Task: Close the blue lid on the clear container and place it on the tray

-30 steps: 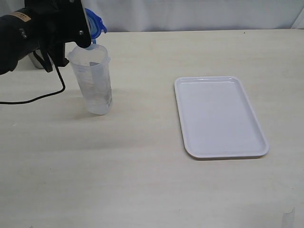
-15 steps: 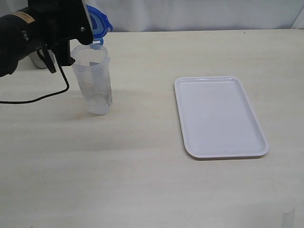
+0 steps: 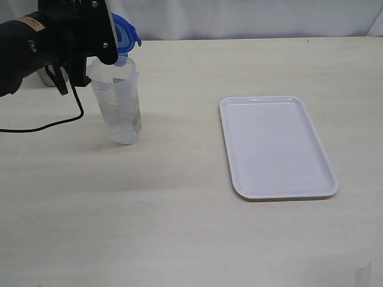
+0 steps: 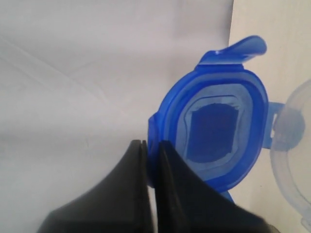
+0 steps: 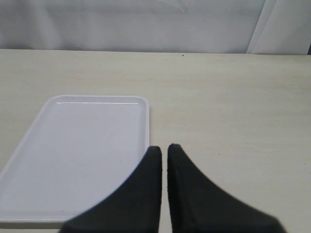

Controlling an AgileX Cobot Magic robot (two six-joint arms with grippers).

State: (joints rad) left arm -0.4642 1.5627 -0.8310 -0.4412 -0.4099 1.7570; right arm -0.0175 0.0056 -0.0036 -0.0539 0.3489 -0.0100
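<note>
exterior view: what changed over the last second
The left gripper, still pinching the blue lid by its edge, shifted slightly right and a little lower in that view, with the lid just above the clear container. Nothing was grasped or released. The container and the tray stayed put.

bright, even, diffuse light fills all three views. shadows on the table [image 3: 179, 239] are faint and soft-edged: a pale smudge at the foot of the clear container [image 3: 122, 113], and a thin dark line under the tray [image 3: 287, 195] along its near rim. the tray shows a mild sheen, no hard glare. in the left wrist view the blue lid [image 4: 216, 121] glows translucent and slightly soft, and the left gripper [image 4: 150, 145] is a dark close-range blur. the right gripper [image 5: 164, 150] is soft-edged too.
</note>
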